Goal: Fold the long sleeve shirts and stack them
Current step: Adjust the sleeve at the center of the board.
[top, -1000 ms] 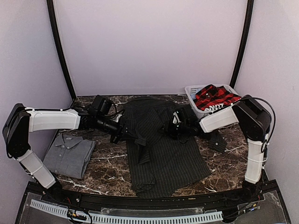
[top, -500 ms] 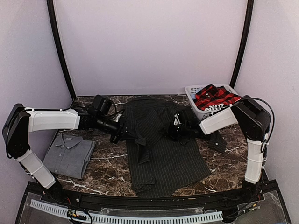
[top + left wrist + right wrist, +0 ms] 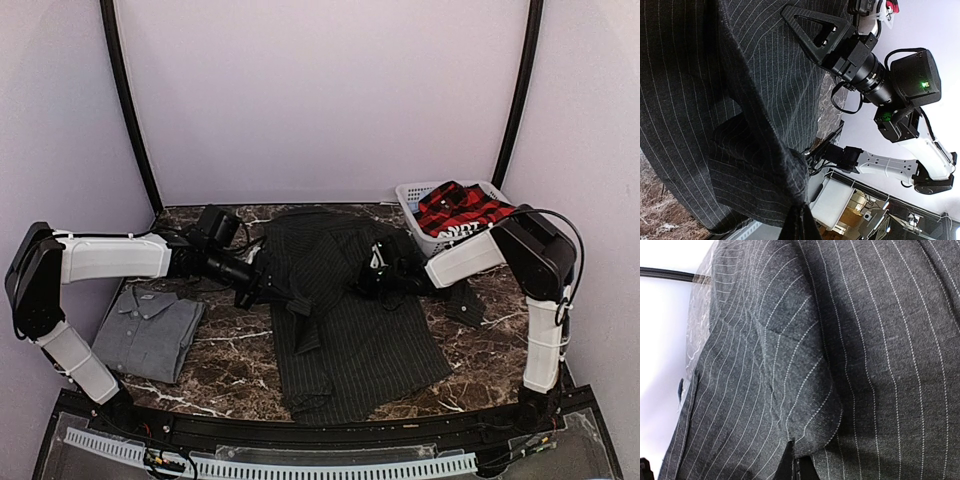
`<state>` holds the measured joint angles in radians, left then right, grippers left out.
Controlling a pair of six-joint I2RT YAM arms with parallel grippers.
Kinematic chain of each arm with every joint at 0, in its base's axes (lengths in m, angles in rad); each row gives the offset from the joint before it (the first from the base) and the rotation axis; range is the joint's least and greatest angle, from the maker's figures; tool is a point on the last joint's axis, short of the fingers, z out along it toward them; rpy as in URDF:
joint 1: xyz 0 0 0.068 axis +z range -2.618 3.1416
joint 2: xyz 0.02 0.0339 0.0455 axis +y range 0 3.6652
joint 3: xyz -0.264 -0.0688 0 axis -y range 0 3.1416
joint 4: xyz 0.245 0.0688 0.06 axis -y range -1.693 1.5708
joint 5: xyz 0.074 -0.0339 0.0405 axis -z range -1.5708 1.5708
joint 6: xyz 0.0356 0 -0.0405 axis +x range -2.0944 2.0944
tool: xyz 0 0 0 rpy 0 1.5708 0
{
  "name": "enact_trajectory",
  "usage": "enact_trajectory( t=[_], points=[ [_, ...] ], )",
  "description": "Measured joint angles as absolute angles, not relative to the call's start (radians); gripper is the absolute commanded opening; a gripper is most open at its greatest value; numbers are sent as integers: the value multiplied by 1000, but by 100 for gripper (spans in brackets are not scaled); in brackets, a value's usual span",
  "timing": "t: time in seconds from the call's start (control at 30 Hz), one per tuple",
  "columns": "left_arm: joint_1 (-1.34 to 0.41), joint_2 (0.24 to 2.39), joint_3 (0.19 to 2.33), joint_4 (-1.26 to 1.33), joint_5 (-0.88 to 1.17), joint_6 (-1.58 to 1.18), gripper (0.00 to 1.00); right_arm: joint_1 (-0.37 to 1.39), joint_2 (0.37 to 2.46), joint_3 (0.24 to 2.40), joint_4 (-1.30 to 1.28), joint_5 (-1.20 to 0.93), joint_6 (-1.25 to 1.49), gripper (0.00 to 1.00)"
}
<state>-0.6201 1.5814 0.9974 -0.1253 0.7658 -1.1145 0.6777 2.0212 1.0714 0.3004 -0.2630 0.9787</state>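
Observation:
The black pinstriped shirt (image 3: 345,320) lies spread on the marble table, its upper part lifted between both grippers. My left gripper (image 3: 268,284) is shut on the shirt's left edge; in the left wrist view the cloth (image 3: 740,125) bunches into the closed fingertips (image 3: 802,220). My right gripper (image 3: 366,278) is shut on a fold near the shirt's middle; the right wrist view is filled with pinstriped cloth (image 3: 840,340) pinched at the fingertips (image 3: 795,460). The grey shirt (image 3: 148,330) lies folded at the left. The red-and-black plaid shirt (image 3: 460,210) sits in the basket.
A white slatted basket (image 3: 412,196) stands at the back right corner. A dark piece of the shirt (image 3: 465,303) lies on the table under the right arm. Curved black frame poles rise at both back corners.
My right gripper has closed on the shirt. The left gripper has barely moved. The left grip is unchanged.

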Motion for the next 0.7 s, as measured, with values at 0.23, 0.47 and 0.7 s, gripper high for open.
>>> enact_trajectory(
  t=[0.23,0.47,0.7],
  points=[
    [-621,1567,957,-195,758,-1076,0,669,2018,1139,190,-241,923,0],
    [-653,1555,905,-244,742,-1069,0,634,2014,1227,71,-239,860,0],
    [-677,1540,886,-260,743,-1078,0,611,2014,1297,-18,-258,810,0]
  ],
)
